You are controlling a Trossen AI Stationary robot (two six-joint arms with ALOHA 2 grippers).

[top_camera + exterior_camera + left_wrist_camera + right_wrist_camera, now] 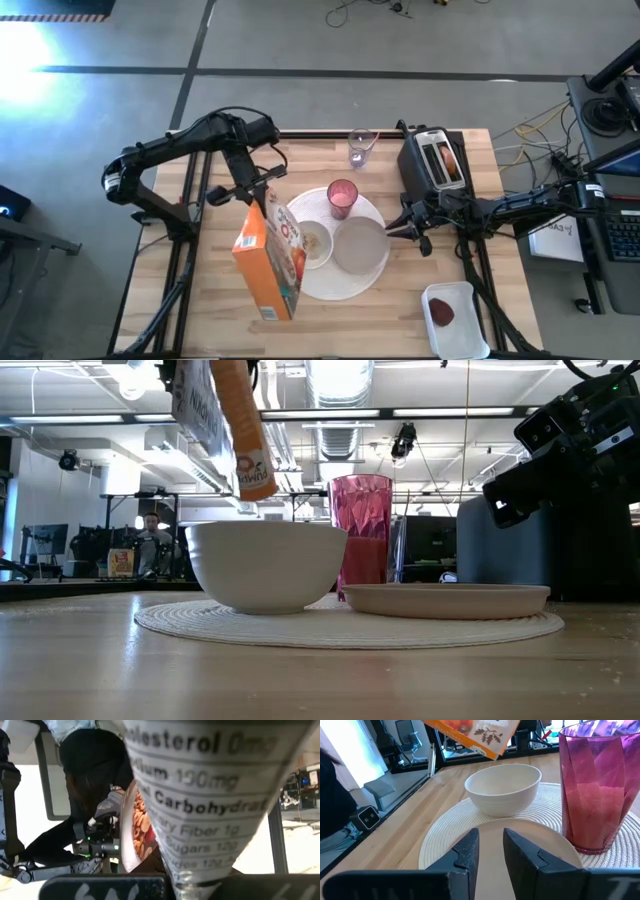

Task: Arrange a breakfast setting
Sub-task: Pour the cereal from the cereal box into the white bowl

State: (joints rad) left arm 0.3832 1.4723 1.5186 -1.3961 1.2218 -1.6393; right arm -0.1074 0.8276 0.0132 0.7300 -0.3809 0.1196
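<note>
Overhead, left tool [255,195] clamped on cereal box [270,262], right tool [490,851] slightly apart, empty, over small plate [520,827].

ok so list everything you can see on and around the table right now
cereal box: 1, orange, held tilted above the bowl
bowl: 1, white, on placemat's left
placemat: 1, white, table centre
small plate: 1, pale, on placemat's right
cup: 1, pink, placemat's far edge
glass: 1, clear, far edge
toaster: 1, dark, far right
tray: 1, white, near right, holding dark-red fruit
left end effector: shut on cereal box
right end effector: by small plate
</note>
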